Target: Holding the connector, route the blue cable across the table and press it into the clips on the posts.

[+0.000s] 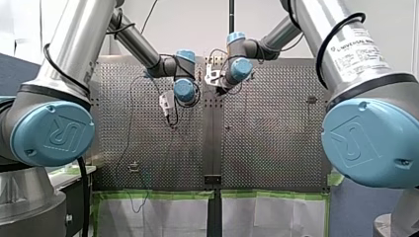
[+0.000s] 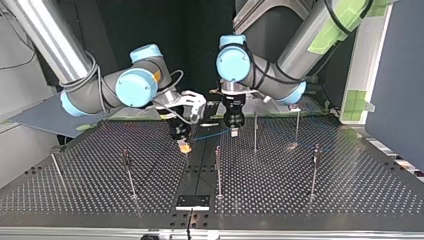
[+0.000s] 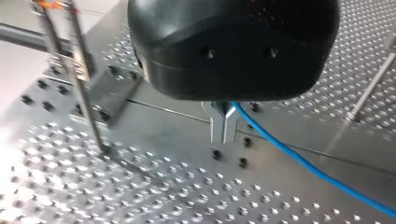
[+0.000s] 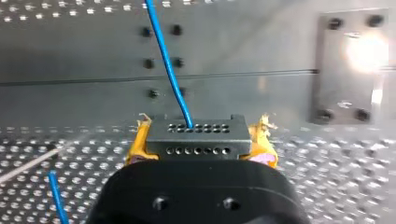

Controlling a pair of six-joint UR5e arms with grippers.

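A plain pale wall (image 1: 197, 24) rises behind the perforated grey metal table (image 1: 276, 148). White sheets edged with green tape (image 1: 163, 212) hang below its edge, and a dark blue panel (image 2: 400, 75) flanks the top view's right.

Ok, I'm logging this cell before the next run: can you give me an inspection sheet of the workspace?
Surface: perforated metal table, dark plate at its near edge in the top view.
Job's things: connector with blue cable leaving it; thin posts upright; clips too small to judge.
Clutter: nothing seen.
Tools: right tool, yellow pads, shut on connector; left tool, metal fingers, shut on blue cable.
Cables: blue cable spans between both tools, above the table.
Surroundings: green tape along the table's edge.
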